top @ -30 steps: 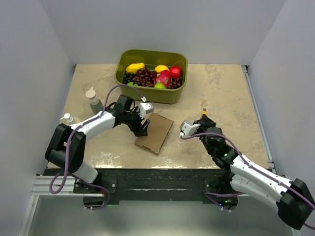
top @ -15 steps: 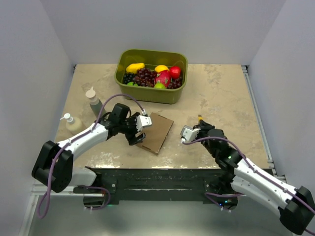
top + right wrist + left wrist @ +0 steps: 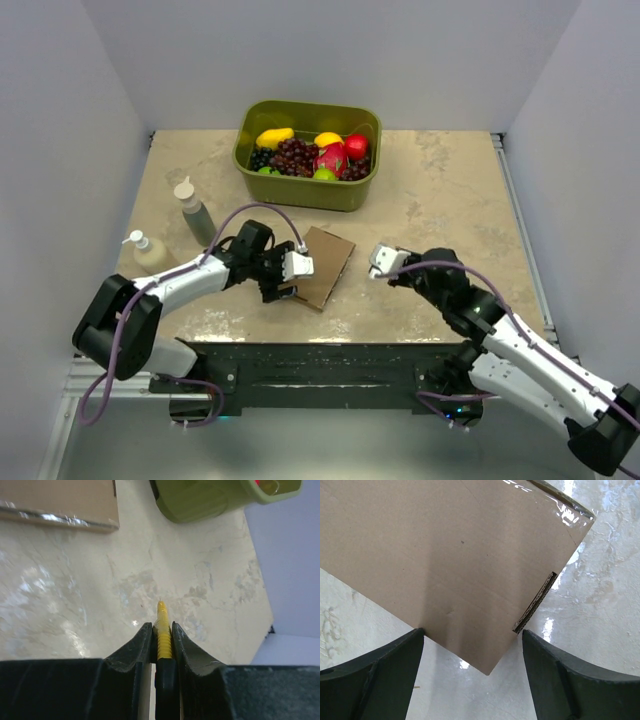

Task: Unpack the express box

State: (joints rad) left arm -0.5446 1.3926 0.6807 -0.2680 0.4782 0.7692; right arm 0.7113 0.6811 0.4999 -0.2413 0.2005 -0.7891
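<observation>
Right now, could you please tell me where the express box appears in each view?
Top external: express box lies at centre, on the table's near half.
Left wrist: it fills the upper frame.
Right wrist: top-left corner.
Shared landmark: green tub, in top external and right wrist only.

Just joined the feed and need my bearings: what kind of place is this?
Probably a lab test cell, not a home: plain white walls box in a marble-look table, a metal mounting frame edges it, and a tub of fruit sits as a prop.
</observation>
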